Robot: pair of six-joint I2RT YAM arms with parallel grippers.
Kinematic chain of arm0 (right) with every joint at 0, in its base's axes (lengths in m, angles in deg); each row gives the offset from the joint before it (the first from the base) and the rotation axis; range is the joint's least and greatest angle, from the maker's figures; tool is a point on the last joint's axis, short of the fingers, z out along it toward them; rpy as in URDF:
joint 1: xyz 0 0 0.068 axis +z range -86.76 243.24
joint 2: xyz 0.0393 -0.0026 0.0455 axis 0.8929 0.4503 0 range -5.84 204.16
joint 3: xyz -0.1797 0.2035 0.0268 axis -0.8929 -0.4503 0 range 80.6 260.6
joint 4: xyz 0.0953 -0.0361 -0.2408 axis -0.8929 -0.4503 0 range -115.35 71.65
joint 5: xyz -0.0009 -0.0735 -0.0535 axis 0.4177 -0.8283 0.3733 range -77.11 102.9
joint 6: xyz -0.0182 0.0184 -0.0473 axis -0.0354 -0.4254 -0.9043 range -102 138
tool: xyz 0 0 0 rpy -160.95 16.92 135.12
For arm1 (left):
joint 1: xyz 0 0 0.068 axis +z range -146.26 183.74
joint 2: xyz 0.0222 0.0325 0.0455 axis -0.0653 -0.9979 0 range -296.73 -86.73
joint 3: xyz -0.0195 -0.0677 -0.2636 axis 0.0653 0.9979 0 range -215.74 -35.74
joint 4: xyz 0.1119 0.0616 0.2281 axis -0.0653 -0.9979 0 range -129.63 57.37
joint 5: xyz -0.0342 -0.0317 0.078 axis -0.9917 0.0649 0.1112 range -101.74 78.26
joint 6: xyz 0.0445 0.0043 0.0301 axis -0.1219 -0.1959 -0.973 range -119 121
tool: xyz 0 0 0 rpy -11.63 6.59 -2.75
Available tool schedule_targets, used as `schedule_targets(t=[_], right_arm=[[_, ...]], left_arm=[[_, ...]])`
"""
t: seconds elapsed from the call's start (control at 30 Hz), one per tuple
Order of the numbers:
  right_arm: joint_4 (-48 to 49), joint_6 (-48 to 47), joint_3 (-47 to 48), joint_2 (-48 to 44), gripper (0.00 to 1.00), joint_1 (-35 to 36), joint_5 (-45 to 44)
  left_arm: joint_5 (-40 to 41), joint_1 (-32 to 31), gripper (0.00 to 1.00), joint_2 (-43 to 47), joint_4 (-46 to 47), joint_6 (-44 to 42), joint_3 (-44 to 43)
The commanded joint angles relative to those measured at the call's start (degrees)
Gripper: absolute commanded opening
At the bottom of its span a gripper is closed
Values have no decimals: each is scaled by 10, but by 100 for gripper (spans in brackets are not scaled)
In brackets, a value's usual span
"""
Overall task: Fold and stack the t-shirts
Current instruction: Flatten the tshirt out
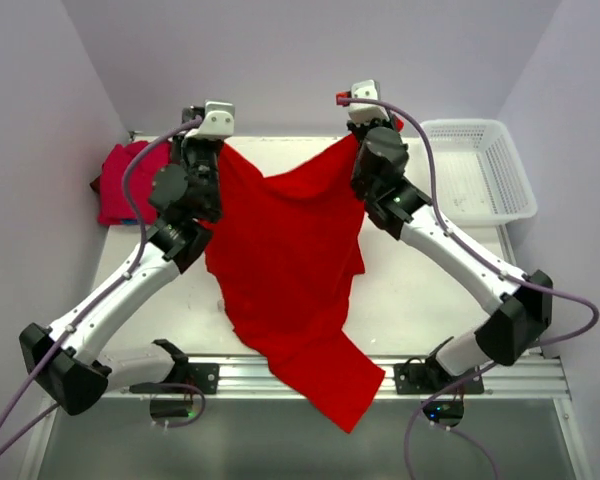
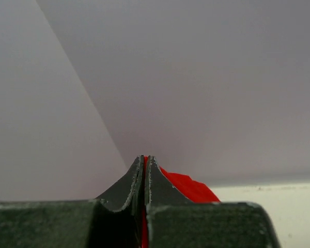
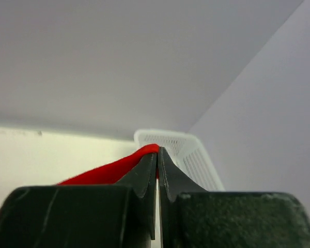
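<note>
A large bright red t-shirt (image 1: 285, 260) hangs lifted between both arms, stretched at the top and drooping down over the table's near edge. My left gripper (image 1: 220, 143) is shut on its upper left corner; red cloth (image 2: 188, 187) shows between and beside the black fingers (image 2: 125, 188). My right gripper (image 1: 358, 135) is shut on the upper right corner, with red cloth (image 3: 106, 173) pinched at the fingertips. A pile of folded red t-shirts (image 1: 125, 180) lies at the table's back left, with a sliver of blue at its near edge.
A white mesh basket (image 1: 477, 170) stands at the back right, also seen in the right wrist view (image 3: 188, 152). The pale table (image 1: 420, 290) is walled on three sides. A metal rail (image 1: 480, 375) runs along the near edge.
</note>
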Motion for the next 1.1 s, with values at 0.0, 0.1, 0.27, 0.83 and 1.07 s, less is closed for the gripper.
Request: schedule_targets(t=[0.0,0.1,0.27,0.83,1.07], right_arm=[[-100,164,-32,31,0,-52,-14],[-136,215,-38,63,0,-85,-3],[-158,247,-36,106,0,-121,4],[-138,261,16,169,0,-171,1],[-188,287,99,222,0,-188,40]], left_arm=[[-6,63,0,0,0,151,81],[-25,105,0,-24,-25,212,104],[-35,145,0,-59,-17,232,128],[-78,222,0,-143,7,265,118],[-89,230,0,-204,5,269,53]])
